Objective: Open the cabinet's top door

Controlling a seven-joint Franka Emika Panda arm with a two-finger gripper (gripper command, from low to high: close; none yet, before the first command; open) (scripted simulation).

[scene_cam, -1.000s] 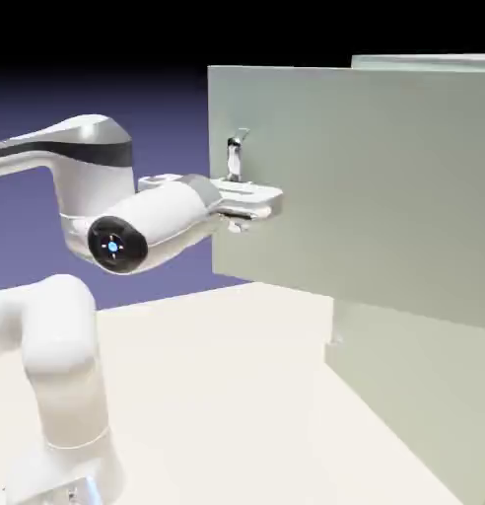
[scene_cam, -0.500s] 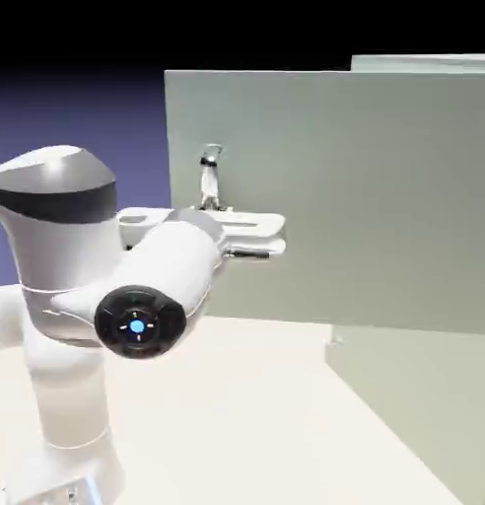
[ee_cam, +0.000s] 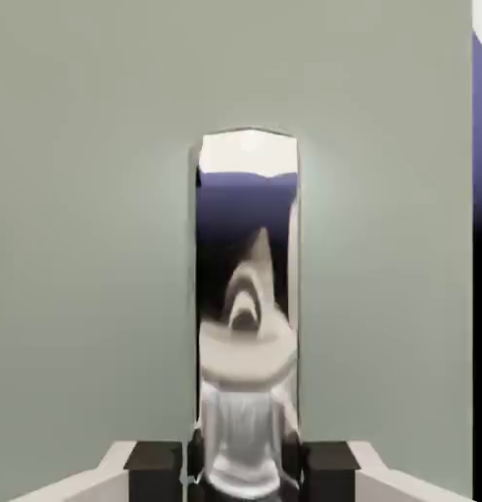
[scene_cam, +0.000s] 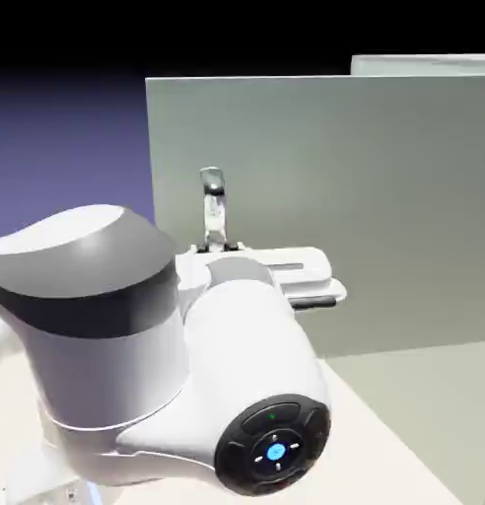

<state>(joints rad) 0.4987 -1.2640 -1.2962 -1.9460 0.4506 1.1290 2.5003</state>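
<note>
- Exterior view: top door has swung further out in the last second; free edge now farther to the exterior view's left, bottom edge now rising toward the exterior view's right.
- Arm has come with it, now large in front, nearer the camera.
- Handle: upright silver bar near the door's free edge, on the upper panel of the cabinet.
- Claw: narrow, closed on the handle's lower part, a fingertip each side. No slip seen.
- Reading: the pull is working; door looks well open, task probably near done.
- Next, if more is wanted: keep following the hinge arc. Straight tugging might twist the grip off the bar.
</note>
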